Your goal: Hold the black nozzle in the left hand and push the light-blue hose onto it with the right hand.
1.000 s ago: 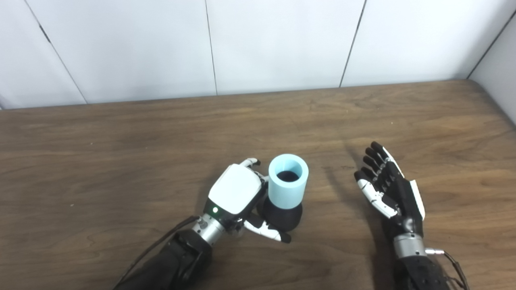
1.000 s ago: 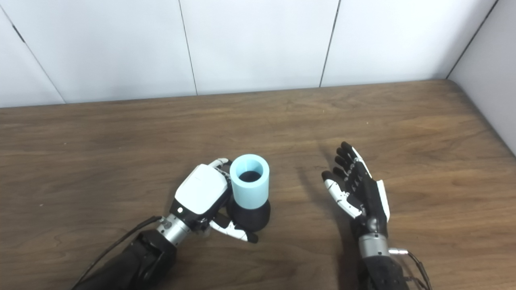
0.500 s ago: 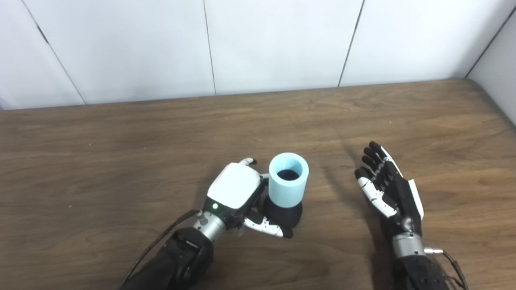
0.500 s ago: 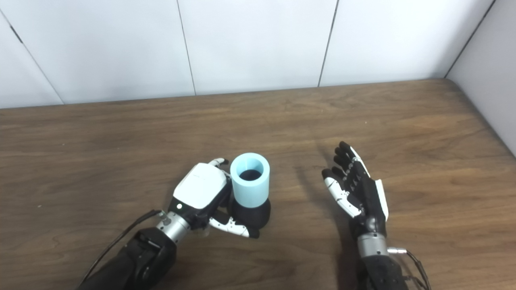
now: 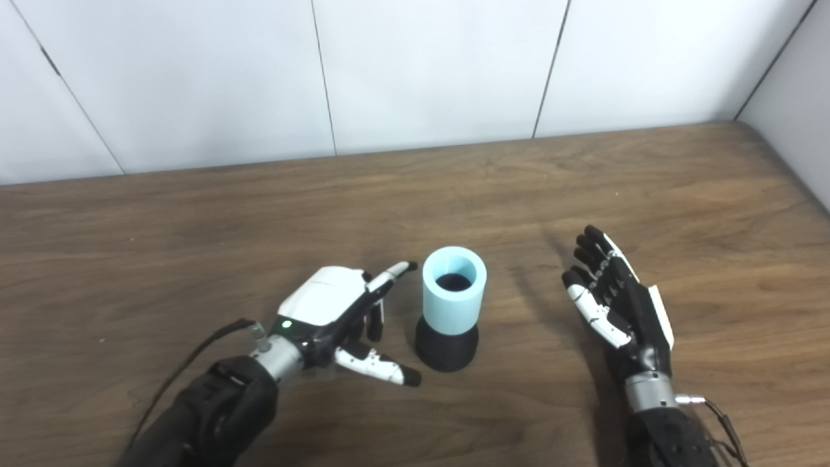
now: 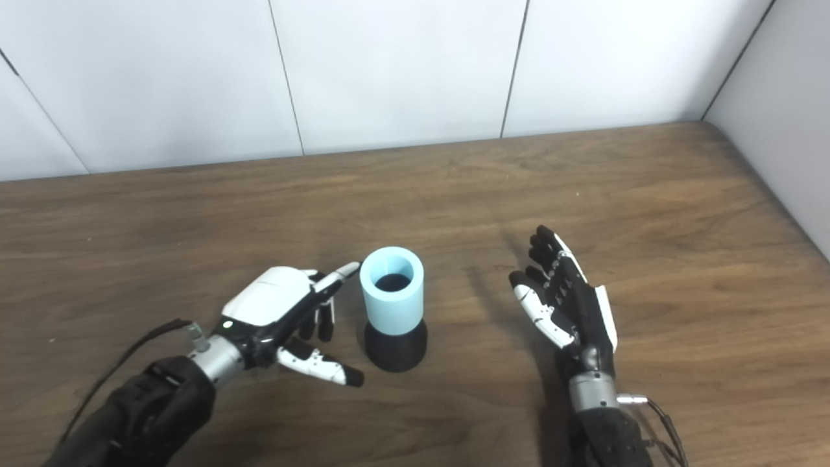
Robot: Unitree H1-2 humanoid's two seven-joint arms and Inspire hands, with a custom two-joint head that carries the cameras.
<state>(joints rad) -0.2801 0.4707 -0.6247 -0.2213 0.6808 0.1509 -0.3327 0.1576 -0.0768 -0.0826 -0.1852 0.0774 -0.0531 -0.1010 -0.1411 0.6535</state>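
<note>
A short light-blue round hose piece (image 5: 453, 288), shaped like a fat tube, stands upright on the brown wooden table (image 5: 194, 214). It sits on top of a black round nozzle (image 5: 446, 346) that flares out wide at the bottom like a little dome. The nozzle rests flat on the table, near the middle and toward the front edge. The top of the blue tube is open, and the inside looks dark.

The left hand (image 5: 337, 311), white on its back with black and white fingers, is just to the left of the tube and nozzle. It is let go and holds nothing. Its fingers are spread out and point toward the tube, but they do not touch it. The thumb (image 5: 376, 365) sticks out low and ends close to the black base, with a small gap between them. A green light glows near the wrist of this hand.

The right hand (image 5: 616, 305), mostly black with white bits, is well apart from the tube on the right side. It is wide open and empty, with its palm turned toward the tube and its fingers pointing up and away. Its shadow falls on the table between it and the tube.

Behind the table is a plain white panelled wall (image 5: 428, 65).
</note>
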